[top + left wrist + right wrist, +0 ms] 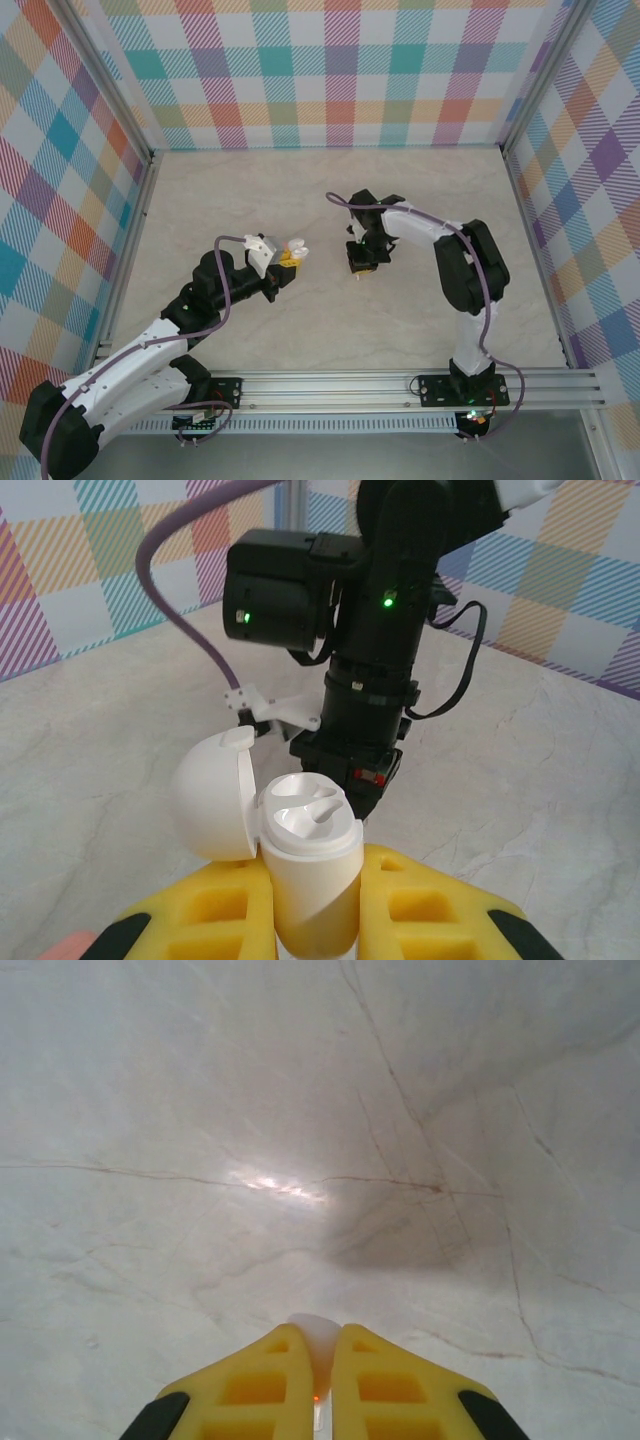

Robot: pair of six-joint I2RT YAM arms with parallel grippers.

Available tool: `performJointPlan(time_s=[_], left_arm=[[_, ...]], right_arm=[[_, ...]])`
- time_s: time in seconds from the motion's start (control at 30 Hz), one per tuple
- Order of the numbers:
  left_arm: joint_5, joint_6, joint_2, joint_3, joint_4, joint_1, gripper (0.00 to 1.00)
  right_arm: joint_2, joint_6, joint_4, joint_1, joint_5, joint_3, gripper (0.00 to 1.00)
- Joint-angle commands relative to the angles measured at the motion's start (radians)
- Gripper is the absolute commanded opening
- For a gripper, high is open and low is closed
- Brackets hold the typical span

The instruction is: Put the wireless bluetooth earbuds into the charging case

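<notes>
Two grippers, both closed on something.

On the left side, the left gripper (291, 258) is clamped on the white charging case (310, 865). The body is pinched between the yellow fingers (190, 905) and held upright, mouth facing up. The hinged lid (212, 798) is swung open to the left in the left wrist view: a round dome with a small tab at the top. White moulded shapes are seen inside the case mouth. Whether one of them is a seated earbud cannot be told.

On the right side, the right gripper (316, 1355) is pinched nearly shut on a small white earbud (314, 1328) — a rounded white tip is seen poking out between the yellow fingertips, the rest is hidden by them. This gripper is pointed down toward the marble-pattern table (300, 1110). Contact with the surface cannot be judged. A dark shadow is cast on the table ahead of the fingers.

In the top view the right gripper is placed to the right of the case — near, not touching, roughly level with it. In the left wrist view the right arm (365, 680) is seen standing just behind the open case, with two green LEDs lit. The table is enclosed by plaid walls (340, 70).
</notes>
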Motion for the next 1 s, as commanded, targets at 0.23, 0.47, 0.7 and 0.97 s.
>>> performJointPlan(time_s=[0.23, 0.47, 0.7, 0.97], left_arm=[[0.117, -0.005, 0.026, -0.017, 0.18, 0.004, 0.0], [0.16, 0.005, 0.07, 0.005, 0.251, 0.004, 0.0], [0.196, 0.023, 0.103, 0.023, 0.321, 0.004, 0.0], [0.229, -0.009, 0.132, 0.043, 0.376, 0.004, 0.0]], right_arm=[[-0.376, 0.089, 0.345, -0.002, -0.069, -0.14, 0.06], [-0.629, 0.126, 0.57, 0.016, -0.035, -0.258, 0.05], [-0.771, 0.094, 0.728, 0.062, -0.09, -0.294, 0.06], [-0.808, 0.006, 0.859, 0.155, -0.178, -0.3, 0.06]])
